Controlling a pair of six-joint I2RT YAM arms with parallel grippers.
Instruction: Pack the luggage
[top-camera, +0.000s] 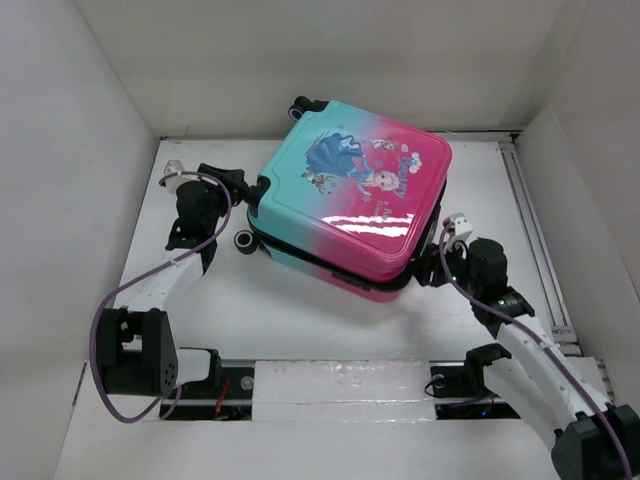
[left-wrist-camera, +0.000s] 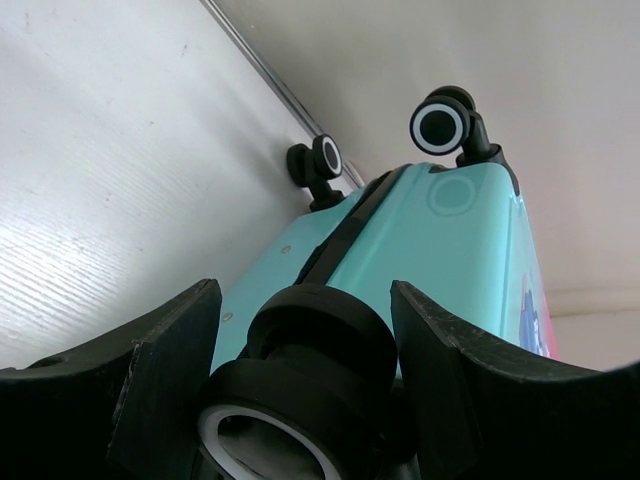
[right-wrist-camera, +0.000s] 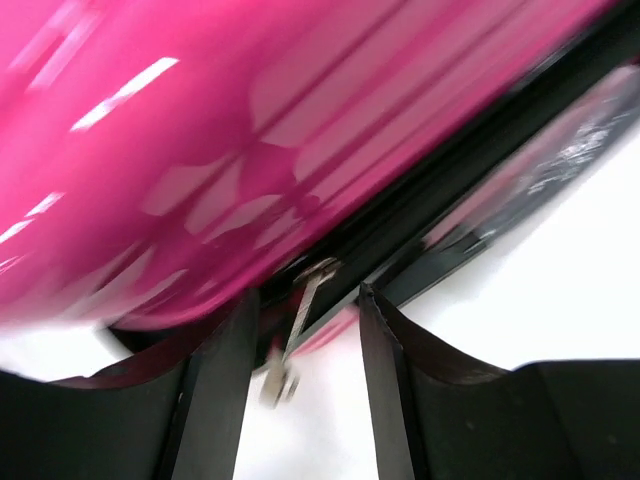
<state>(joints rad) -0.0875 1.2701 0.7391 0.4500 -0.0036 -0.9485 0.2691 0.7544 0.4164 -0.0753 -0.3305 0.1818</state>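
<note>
The luggage lies flat and closed at the middle back of the table, teal at the left fading to pink at the right, with a princess print on top. My left gripper is at its teal left corner; in the left wrist view the gripper is shut on a black wheel that fills the gap between both fingers. My right gripper is at the pink front right corner. In the right wrist view this gripper is open, and a metal zipper pull hangs between its fingers, nearer the left one.
White walls close in the table on the left, back and right. A metal rail runs along the right side. Two more suitcase wheels stick out at the far teal end, and another wheel rests on the table.
</note>
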